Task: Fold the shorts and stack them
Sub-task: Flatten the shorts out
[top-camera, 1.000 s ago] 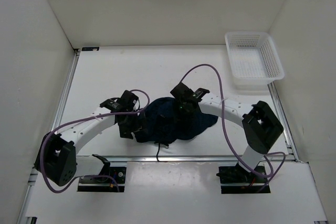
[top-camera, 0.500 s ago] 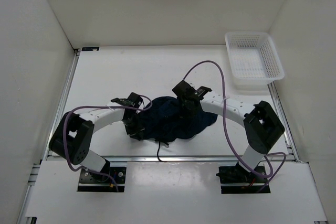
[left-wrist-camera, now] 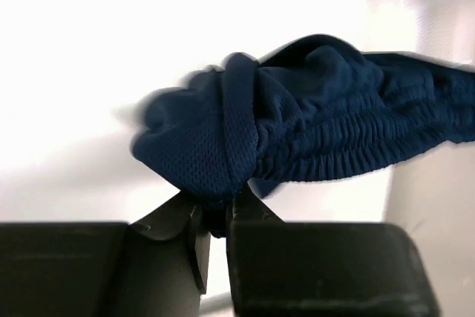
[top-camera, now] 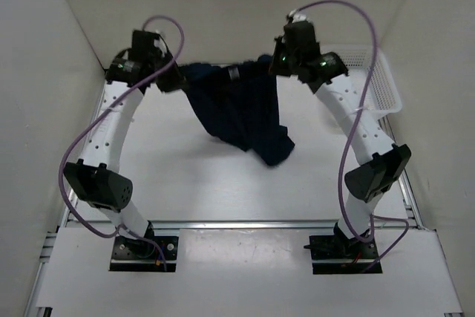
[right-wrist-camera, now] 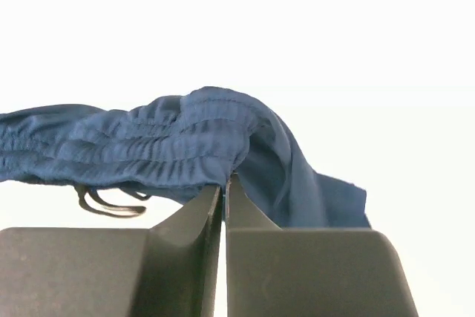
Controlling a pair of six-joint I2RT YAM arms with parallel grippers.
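Navy shorts (top-camera: 241, 113) strung aloft by the waistband (top-camera: 230, 73) — left gripper (top-camera: 172, 79) clamped on one end, right gripper (top-camera: 273, 64) likewise — legs (top-camera: 271, 150) hanging.

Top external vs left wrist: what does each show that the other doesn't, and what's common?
Top external only: the right end effector holding the other end of the shorts, so they hang stretched in the air with the legs drooping toward the table, and the white basket at the far right. Left wrist only: the fingers pinched shut on a bunched fold, plus the mesh weave and the elastic gathers of the waistband. Both: the left end effector gripping one end of the navy shorts.
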